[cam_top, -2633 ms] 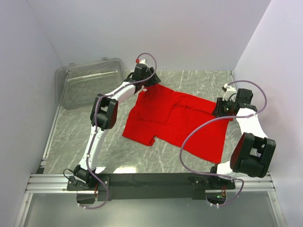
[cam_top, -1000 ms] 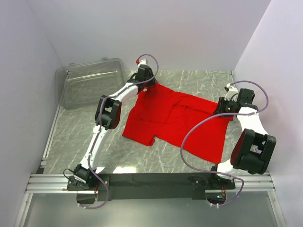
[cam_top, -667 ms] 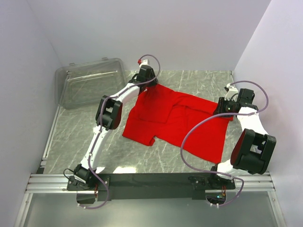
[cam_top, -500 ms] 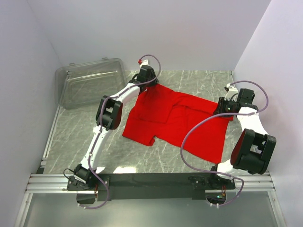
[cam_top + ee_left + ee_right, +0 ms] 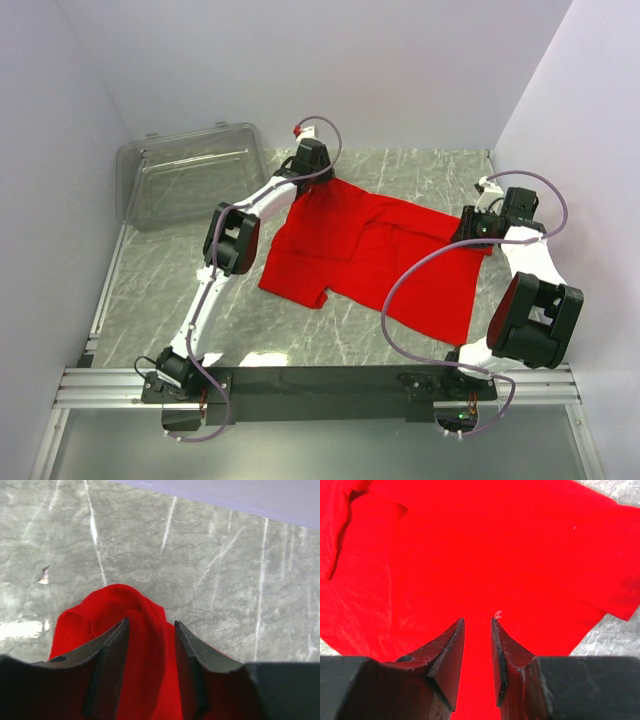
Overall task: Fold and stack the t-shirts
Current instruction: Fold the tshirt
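left claw (image 5: 151, 624) part open around a bunched corner of the t-shirt (image 5: 360, 250), arm stretched far forward; right claw (image 5: 477, 622) low over its edge, elbow folded, grip unclear.

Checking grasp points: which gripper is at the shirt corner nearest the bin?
The left gripper, at the t-shirt's far-left corner near the clear bin; the right gripper is at its opposite edge.

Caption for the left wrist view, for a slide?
Left gripper straddling a bunched fold of the red t-shirt on the grey marbled table.
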You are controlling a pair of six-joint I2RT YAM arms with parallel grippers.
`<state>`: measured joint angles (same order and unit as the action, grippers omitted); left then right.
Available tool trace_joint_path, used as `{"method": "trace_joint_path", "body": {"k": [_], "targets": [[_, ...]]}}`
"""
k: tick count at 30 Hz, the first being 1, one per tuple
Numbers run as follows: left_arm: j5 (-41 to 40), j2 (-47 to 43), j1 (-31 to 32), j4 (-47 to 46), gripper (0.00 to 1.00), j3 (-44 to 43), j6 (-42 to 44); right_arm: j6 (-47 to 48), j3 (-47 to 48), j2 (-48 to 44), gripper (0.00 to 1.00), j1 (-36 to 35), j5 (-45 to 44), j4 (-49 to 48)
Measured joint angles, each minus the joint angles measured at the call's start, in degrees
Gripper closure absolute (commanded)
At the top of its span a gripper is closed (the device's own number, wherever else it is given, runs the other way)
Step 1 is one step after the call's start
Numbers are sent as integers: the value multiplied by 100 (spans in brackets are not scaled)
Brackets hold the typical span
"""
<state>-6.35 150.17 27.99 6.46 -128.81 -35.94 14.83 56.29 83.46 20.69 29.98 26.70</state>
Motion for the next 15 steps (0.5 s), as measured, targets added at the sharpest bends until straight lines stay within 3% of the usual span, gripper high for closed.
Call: {"method": "trace_joint_path", "body": {"k": [15], "targets": [[-146,-44,31,22,58,-4,144,2,0,0,65,22,9,2]]}}
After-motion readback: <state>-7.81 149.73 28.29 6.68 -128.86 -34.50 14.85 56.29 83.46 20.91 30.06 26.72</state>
